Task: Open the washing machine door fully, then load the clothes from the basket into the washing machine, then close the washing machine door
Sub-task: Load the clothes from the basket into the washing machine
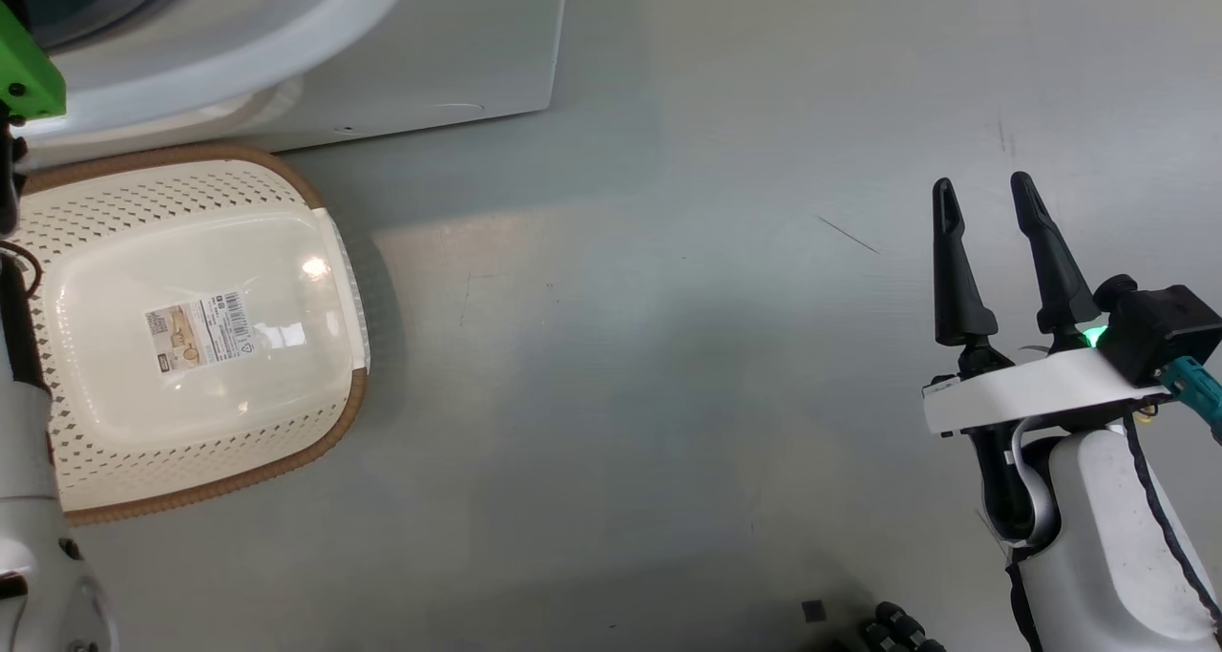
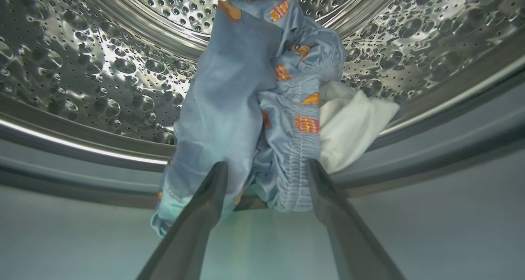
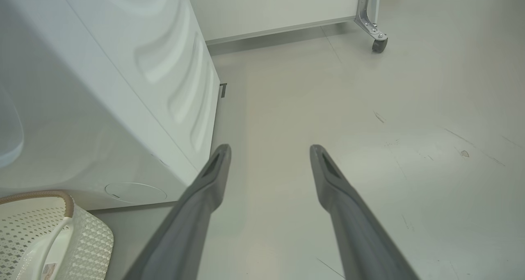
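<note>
1. The left gripper (image 2: pixel 266 165) is reaching into the washing machine's (image 1: pixel 430 51) steel drum (image 2: pixel 102 67), fingers spread wide and not pinched on anything.
2. The clothes (image 2: pixel 229 95), light blue printed pieces with a cream one, are bunched at the drum's front lip. They sit right between and just past those fingertips, and a corner spills over the grey gasket (image 2: pixel 451 120).
3. The basket (image 1: pixel 191 485) sits just beside the machine's front, with a label sticker (image 1: pixel 200 330) on its bottom.
4. The right gripper (image 1: pixel 983 184) hovers over the floor (image 1: pixel 668 347), well apart from the basket, fingers wide and nothing between them.
</note>
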Robot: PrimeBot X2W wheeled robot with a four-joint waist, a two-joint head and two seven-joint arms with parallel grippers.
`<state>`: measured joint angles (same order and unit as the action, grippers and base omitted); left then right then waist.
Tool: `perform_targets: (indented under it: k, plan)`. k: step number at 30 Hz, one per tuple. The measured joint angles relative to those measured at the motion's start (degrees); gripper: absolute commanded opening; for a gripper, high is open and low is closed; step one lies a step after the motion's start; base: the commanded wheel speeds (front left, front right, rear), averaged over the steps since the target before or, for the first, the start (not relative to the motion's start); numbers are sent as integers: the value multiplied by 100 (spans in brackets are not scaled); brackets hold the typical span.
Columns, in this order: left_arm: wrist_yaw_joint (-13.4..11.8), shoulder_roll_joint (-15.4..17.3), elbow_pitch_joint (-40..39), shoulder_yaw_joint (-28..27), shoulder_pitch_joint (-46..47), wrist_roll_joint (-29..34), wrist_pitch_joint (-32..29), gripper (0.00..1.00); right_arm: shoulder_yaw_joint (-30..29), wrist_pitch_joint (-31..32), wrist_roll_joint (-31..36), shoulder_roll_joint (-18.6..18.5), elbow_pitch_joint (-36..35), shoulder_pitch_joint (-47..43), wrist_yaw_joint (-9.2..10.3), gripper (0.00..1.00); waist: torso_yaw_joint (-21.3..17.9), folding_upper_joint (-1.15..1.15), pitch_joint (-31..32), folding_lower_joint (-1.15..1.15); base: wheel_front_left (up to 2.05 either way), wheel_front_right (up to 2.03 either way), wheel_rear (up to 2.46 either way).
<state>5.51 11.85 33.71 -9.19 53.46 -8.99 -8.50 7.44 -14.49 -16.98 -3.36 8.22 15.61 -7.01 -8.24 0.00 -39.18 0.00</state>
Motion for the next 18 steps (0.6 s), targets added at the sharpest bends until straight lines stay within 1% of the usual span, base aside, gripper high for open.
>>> perform_targets:
  k: [8, 15, 18]
  plan:
    - [-13, 16, 277, -26, 186, 12, -11, 100, -31, 0, -8, 4, -4, 1, 0, 100, 13, 0, -59, 0, 0, 0, 0]
    - [-188, -31, 545, -207, 388, -112, -214, 100, -8, 0, -9, 9, -15, 1, 0, 100, 28, 0, -105, 0, 0, 0, 0]
    - [-205, -68, 668, -275, 488, -196, -292, 100, -7, 0, -9, 9, -15, 1, 0, 100, 27, 0, -124, 0, 0, 0, 0]
